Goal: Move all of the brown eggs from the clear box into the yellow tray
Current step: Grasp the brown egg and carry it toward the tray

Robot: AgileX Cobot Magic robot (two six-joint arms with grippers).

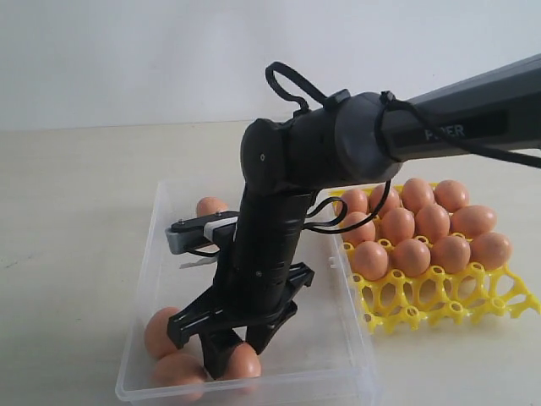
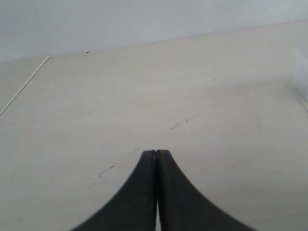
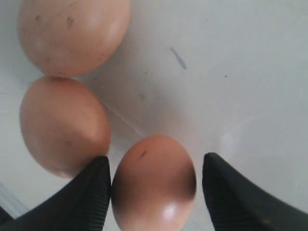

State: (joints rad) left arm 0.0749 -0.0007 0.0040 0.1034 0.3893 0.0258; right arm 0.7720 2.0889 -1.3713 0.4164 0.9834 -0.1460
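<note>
Egg point(image 3: 154, 183) between the spread right jaws

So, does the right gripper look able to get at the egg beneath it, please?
Probably yes: the right gripper has its jaws open either side of that egg, though one finger sits close beside a neighbouring egg.

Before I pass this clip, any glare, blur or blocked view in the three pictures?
Exterior view: soft even light, sharp, though the right arm hides much of the clear box. Right wrist view: close, a glare spot on the brown egg inside the open right pincer. Left wrist view: flat light on the table; the shut left pincer is a dark shape.
</note>
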